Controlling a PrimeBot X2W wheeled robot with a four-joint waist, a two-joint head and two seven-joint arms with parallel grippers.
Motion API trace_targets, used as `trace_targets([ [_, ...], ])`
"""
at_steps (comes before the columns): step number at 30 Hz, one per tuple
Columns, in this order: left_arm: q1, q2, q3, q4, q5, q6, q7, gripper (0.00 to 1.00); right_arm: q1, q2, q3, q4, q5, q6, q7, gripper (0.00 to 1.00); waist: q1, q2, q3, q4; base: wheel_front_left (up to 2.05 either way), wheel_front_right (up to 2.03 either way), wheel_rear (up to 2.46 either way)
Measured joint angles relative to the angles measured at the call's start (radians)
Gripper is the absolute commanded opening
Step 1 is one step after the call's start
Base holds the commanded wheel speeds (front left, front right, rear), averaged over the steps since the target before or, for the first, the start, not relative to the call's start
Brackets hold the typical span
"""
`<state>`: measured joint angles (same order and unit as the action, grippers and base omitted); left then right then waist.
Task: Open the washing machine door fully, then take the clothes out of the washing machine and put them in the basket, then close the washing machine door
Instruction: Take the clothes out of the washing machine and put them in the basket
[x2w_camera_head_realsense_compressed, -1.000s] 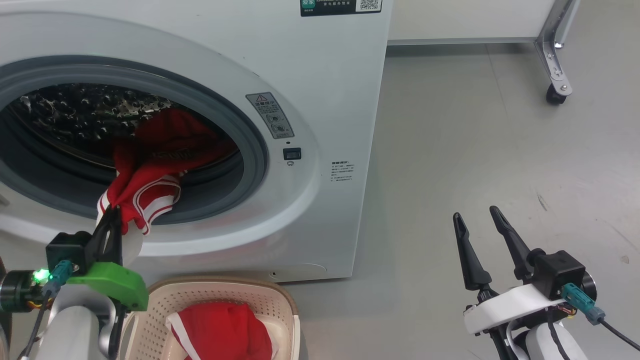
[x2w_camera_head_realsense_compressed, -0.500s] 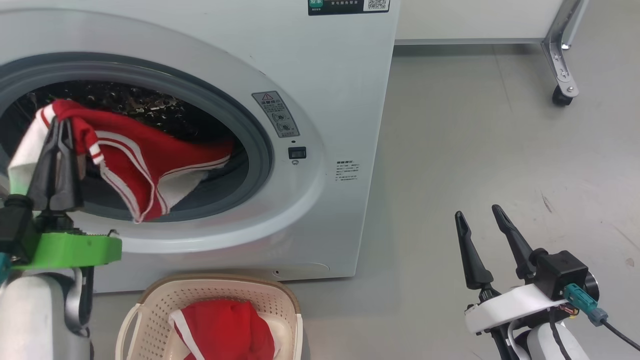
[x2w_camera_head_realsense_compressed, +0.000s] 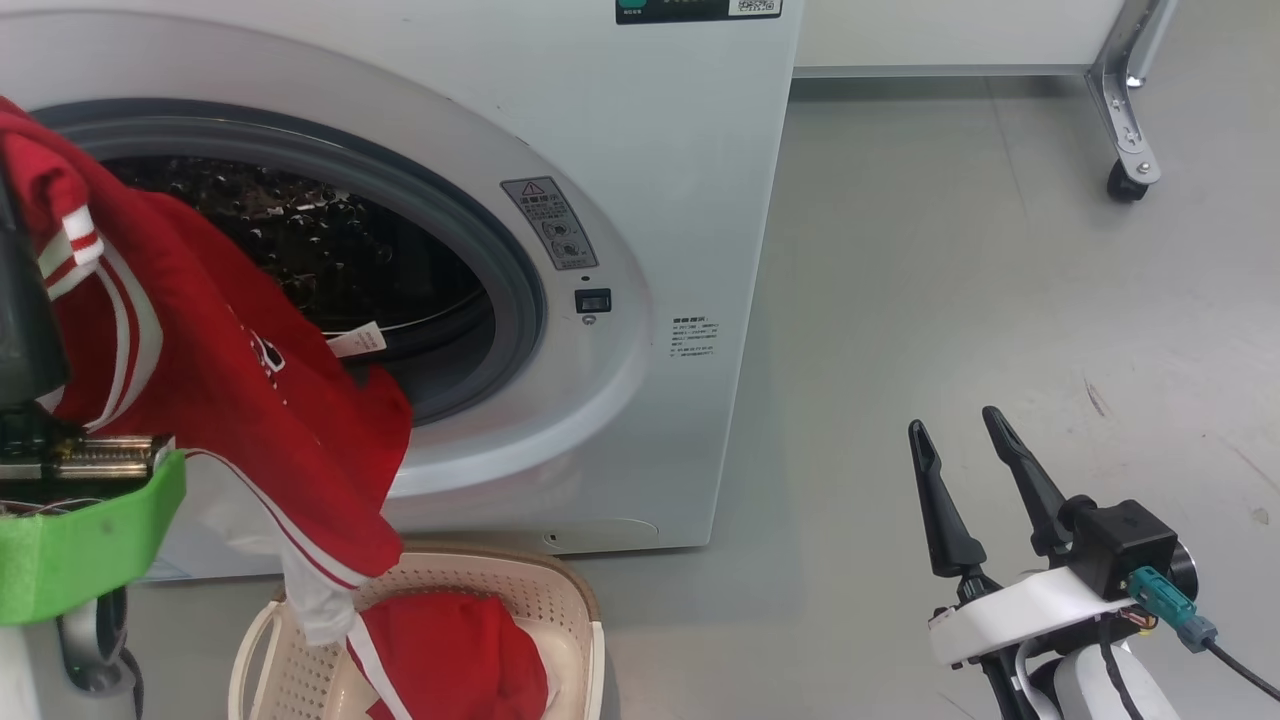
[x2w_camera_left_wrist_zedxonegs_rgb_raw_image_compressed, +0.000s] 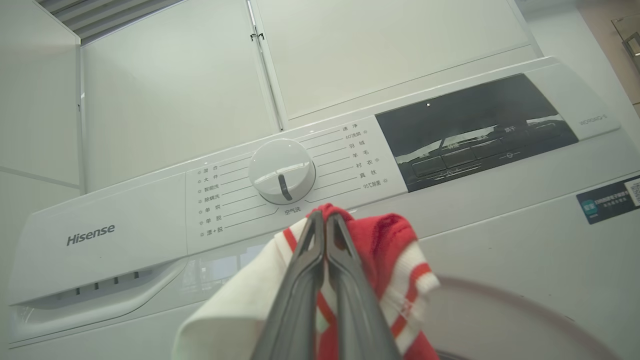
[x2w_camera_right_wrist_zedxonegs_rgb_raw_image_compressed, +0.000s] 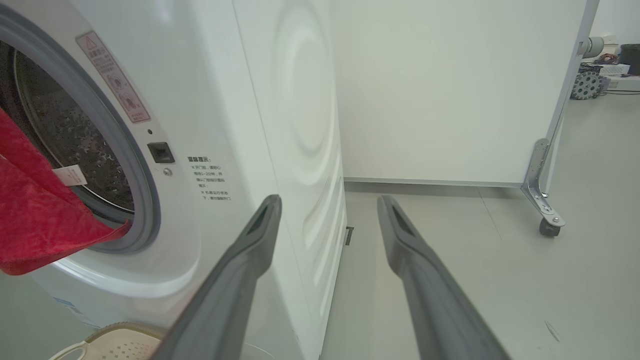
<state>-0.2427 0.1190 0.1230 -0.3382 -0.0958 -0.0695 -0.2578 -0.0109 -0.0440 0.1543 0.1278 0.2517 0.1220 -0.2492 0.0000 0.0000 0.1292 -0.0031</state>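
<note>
My left hand (x2w_camera_left_wrist_zedxonegs_rgb_raw_image_compressed: 325, 222) grips the red jersey (x2w_camera_head_realsense_compressed: 250, 420), which hangs in front of the washing machine (x2w_camera_head_realsense_compressed: 660, 200) with its hem at the near basket (x2w_camera_head_realsense_compressed: 545, 590), so I should centre it above the basket before releasing; my right hand (x2w_camera_head_realsense_compressed: 952, 421) stands wide.

Basket (x2w_camera_head_realsense_compressed: 572, 592) before washing machine (x2w_camera_head_realsense_compressed: 690, 150); one garment (x2w_camera_head_realsense_compressed: 250, 420) above basket, second garment (x2w_camera_head_realsense_compressed: 450, 650) in it; cabinet (x2w_camera_head_realsense_compressed: 1128, 140) behind, right.
</note>
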Motion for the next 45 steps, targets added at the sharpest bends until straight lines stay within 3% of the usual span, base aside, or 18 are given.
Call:
trace_targets([
  [8,0.081,-0.016,-0.016,-0.012,0.000,-0.007,0.000,0.00,0.000,0.000,-0.002,-0.002,0.000,0.000,0.000,1.00,0.0000,0.0000,0.010,-0.006,0.00,0.00,0.00],
  [17,0.291,-0.036,-0.088,0.269,-0.045,-0.029,0.001,0.00,-0.001,0.000,-0.002,-0.002,0.000,0.000,0.000,1.00,0.0000,0.0000,0.020,-0.013,0.00,0.00,0.00],
  [32,0.306,-0.028,-0.148,0.503,-0.057,-0.039,0.103,0.00,-0.014,0.000,0.016,-0.006,0.000,0.000,0.000,1.00,0.0000,0.0000,0.061,-0.046,0.00,0.00,0.00],
  [45,0.217,-0.025,-0.224,0.684,-0.043,-0.050,0.188,0.00,-0.051,0.000,0.027,-0.015,0.000,0.000,0.000,1.00,0.0000,0.0000,0.130,-0.092,0.00,0.00,0.00],
])
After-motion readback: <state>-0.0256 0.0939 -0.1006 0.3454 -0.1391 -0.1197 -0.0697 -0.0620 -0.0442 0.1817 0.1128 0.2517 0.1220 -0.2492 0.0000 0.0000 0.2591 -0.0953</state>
